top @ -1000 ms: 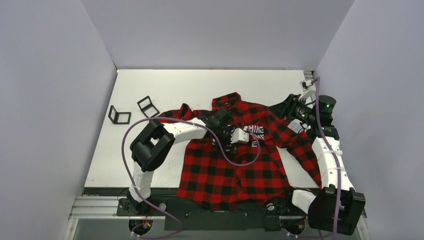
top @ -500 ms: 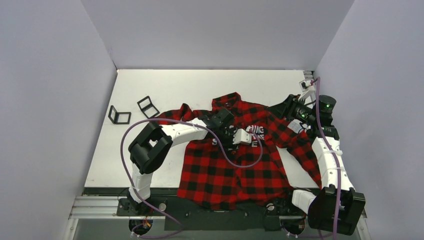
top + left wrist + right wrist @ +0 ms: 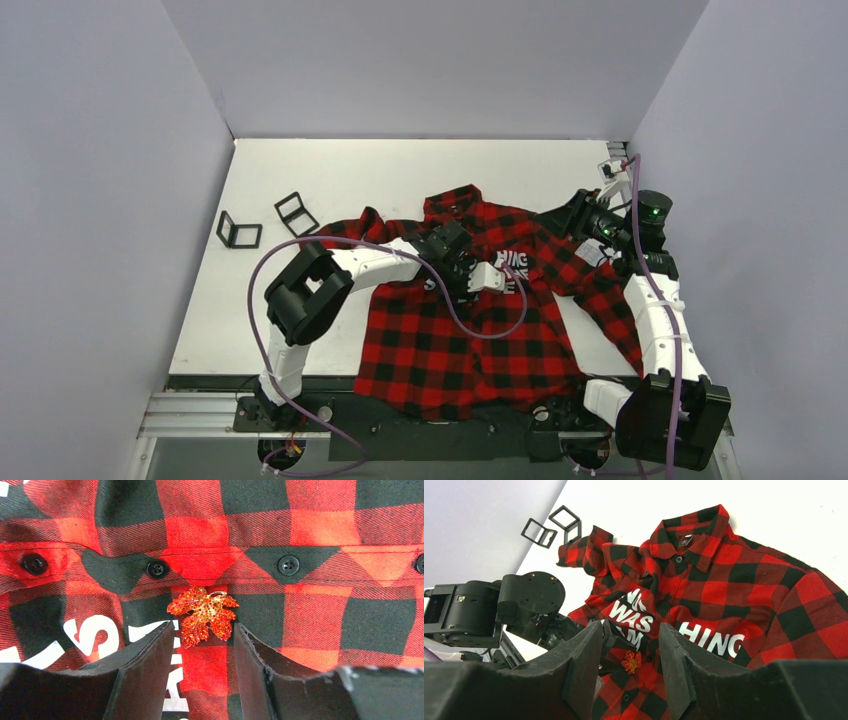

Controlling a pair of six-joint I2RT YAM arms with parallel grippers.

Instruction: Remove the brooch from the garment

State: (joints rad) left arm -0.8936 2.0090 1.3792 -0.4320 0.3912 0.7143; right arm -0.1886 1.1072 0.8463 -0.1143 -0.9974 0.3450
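place: lab test cell | evidence: bare grey walls (image 3: 430, 60), white table (image 3: 400, 170)

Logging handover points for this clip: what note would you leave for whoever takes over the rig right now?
Left hand: open, tips either side of the brooch; no grip visible yet.
Right hand: open, empty, near the shirt's shoulder.
Brooch: on the shirt's chest, beside the button strip and white lettering.
Done: left hand lined up on the brooch.
Left: grip the brooch and pull it off.

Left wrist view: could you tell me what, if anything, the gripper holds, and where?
Nothing yet: the left gripper stands open, fingers flanking the brooch without gripping.
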